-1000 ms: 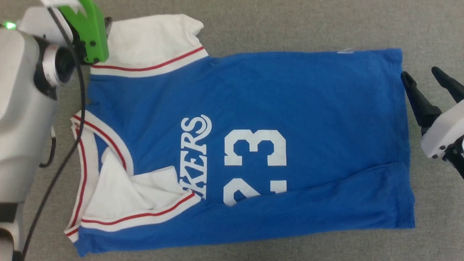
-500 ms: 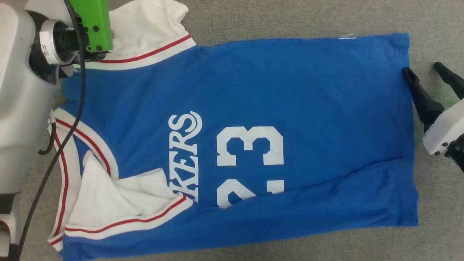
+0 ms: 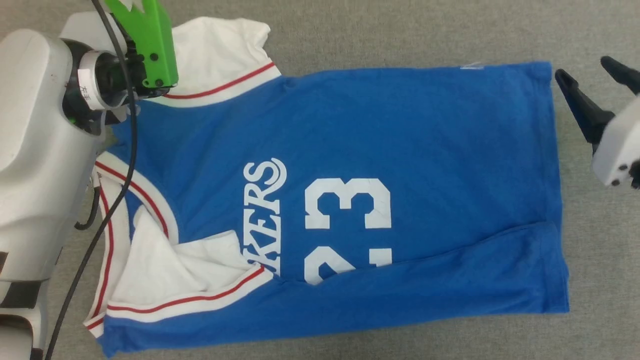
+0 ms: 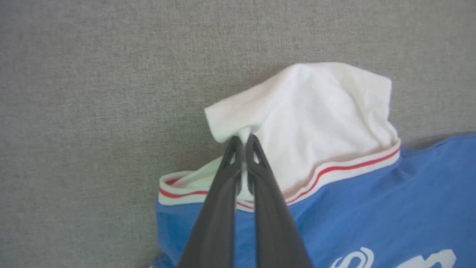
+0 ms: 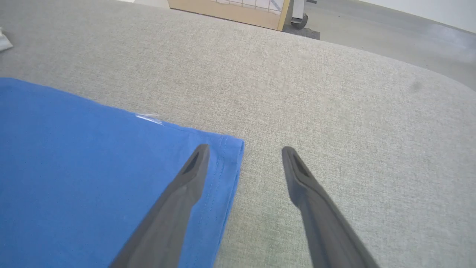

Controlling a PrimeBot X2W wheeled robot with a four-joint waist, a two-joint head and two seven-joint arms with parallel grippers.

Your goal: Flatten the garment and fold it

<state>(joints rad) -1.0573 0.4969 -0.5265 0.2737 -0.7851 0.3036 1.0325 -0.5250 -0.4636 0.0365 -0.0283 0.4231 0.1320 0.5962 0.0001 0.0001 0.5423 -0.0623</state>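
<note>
The garment (image 3: pixel 400 150) is lying spread across the grey fabric-covered worktop (image 3: pixel 400 30), collar end toward the robot's left and hem (image 3: pixel 556 150) toward its right. The white number 23 (image 3: pixel 347 202) and the white lettering (image 3: pixel 262 220) are facing up. Along the near side, a long strip of blue is lying folded over the body, covering part of the 2. The near white sleeve (image 3: pixel 175 270) is lying tucked in over the chest, its red-and-white trim showing.

The left claw (image 4: pixel 243 139) is pinching the far white sleeve (image 4: pixel 316 111) at its loose corner. The two dark fingers are pressing together with a sliver of white cloth caught between them, and the cloth is bunching up around the tips. From the head camera, a green mount (image 3: pixel 150 45) on that wrist is covering the spot, with a black cable (image 3: pixel 125 165) trailing down past the collar.

The right claw (image 3: pixel 584 68) is standing wide and holding nothing, at the far corner of the hem. In its own wrist view, one finger (image 5: pixel 186 178) is lying over the blue corner and the other over bare grey surface. It is not touching the cloth.
</note>
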